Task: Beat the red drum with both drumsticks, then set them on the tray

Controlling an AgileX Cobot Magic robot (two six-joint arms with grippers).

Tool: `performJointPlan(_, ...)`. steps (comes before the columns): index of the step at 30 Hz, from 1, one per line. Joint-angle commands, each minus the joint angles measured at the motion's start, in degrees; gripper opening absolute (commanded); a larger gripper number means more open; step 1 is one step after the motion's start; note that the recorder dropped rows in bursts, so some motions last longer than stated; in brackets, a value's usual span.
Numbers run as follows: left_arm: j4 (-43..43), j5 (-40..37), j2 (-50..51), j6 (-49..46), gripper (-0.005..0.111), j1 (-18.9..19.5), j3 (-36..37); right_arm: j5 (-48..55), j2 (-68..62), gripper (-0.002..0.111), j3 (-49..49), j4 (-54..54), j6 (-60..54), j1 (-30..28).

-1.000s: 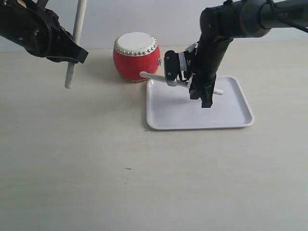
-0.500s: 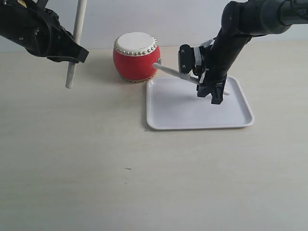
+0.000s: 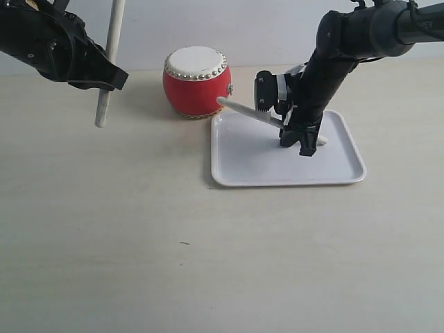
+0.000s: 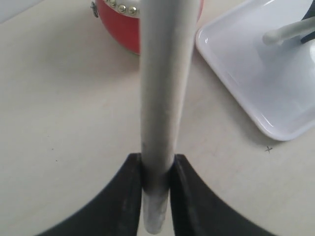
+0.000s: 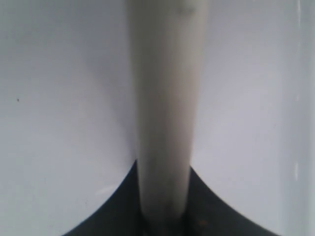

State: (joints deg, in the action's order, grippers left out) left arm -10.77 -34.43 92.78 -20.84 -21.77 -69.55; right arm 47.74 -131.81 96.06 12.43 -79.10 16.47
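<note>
**A:** How should the slim cream wooden drumstick (image 3: 246, 111), clamped in the right gripper (image 3: 300, 142), be set down?

**B:** It is held tilted over the flat glossy white plastic tray (image 3: 288, 182), tip raised toward the small red barrel drum (image 3: 195, 87). It should be levelled, lowered flat inside the rim, and only then released.

**A:** And the other?

**B:** The second cream drumstick (image 3: 103, 104) is gripped near-upright by the left gripper (image 3: 104, 78), left of the drum and well apart from the tray.
</note>
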Motion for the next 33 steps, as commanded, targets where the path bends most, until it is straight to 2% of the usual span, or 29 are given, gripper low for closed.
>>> performJointPlan(1, -1.0, 0.8, -0.3, 0.0, 0.000, 0.1, 0.0, -0.8, -0.3, 0.000, -0.1, 3.4, -0.9, -0.2)
performJointPlan(10, -1.1, 0.8, -0.3, 0.0, 0.000, 0.1, 0.0, -1.3, -1.5, 0.000, -0.1, 11.0, -5.8, -0.2)
performJointPlan(22, -1.1, 1.3, -0.2, 0.0, 0.000, 0.1, 0.0, -1.3, 1.2, 0.000, -0.1, 10.7, -5.6, -0.2)
performJointPlan(26, -1.1, 1.3, -0.2, 0.0, 0.000, 0.1, 0.0, -0.6, 4.4, 0.000, -0.1, 6.2, -4.0, -0.2)
performJointPlan(33, -1.1, 1.3, -0.2, 0.0, 0.000, 0.1, 0.0, 0.8, 5.6, 0.000, -0.1, -9.8, 7.6, -0.2)
